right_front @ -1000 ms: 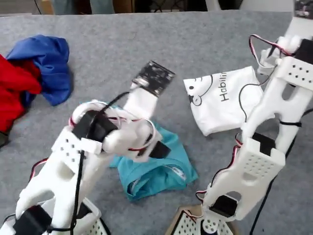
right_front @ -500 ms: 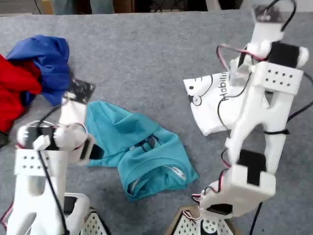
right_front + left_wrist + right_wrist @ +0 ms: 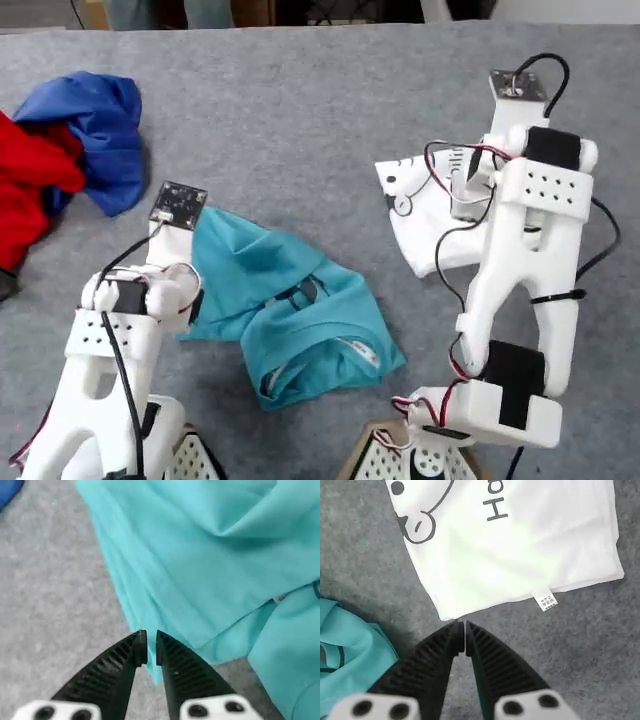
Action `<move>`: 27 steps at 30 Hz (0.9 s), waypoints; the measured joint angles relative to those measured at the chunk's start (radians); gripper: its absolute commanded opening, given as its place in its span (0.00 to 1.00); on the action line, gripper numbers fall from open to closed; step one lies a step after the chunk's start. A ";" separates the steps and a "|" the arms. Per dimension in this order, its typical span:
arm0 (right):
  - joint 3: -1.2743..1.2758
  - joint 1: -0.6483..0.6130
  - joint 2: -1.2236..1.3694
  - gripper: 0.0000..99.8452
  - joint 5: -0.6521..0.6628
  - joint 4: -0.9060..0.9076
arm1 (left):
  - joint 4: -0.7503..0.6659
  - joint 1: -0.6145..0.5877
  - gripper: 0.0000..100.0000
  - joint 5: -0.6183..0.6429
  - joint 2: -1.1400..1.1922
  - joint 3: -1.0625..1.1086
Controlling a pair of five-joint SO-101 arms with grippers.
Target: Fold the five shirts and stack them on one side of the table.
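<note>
A crumpled teal shirt (image 3: pixel 290 310) lies at the table's front centre. My left gripper (image 3: pixel 149 636) hovers at its left edge, fingers nearly together with nothing visibly between them; teal folds (image 3: pixel 200 555) spread beyond the tips. A folded white shirt (image 3: pixel 420 225) with a black drawing lies at the right. My right gripper (image 3: pixel 461 626) is shut, tips at the near edge of the white shirt (image 3: pixel 510 545), close to its label tag (image 3: pixel 545 600). A blue shirt (image 3: pixel 95 135) and a red shirt (image 3: pixel 30 190) are heaped at the far left.
Grey felt (image 3: pixel 300 100) covers the table, bare across the back and centre. A corner of the teal shirt (image 3: pixel 350 645) shows beside the right gripper. Both arm bases stand at the front edge.
The left arm swung from over the teal shirt to its left edge, uncovering it. The right arm came in from the right edge and dropped over the white shirt.
</note>
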 measured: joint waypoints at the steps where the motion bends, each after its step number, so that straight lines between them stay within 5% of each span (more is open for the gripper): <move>1: 0.000 0.000 0.000 0.02 0.000 0.000 | 0.000 0.020 0.06 0.000 0.000 0.000; 8: 0.003 0.000 0.000 0.02 0.000 -0.005 | 0.020 0.173 0.06 0.003 0.000 0.012; 14: 0.003 0.000 0.000 0.02 0.000 -0.005 | -0.021 0.178 0.08 0.006 0.061 0.026; 19: 0.003 0.000 0.000 0.02 0.000 -0.005 | -0.028 0.172 0.25 0.011 0.270 -0.023; 27: 0.006 0.000 0.000 0.02 0.000 -0.005 | -0.029 0.097 0.18 0.060 0.534 -0.175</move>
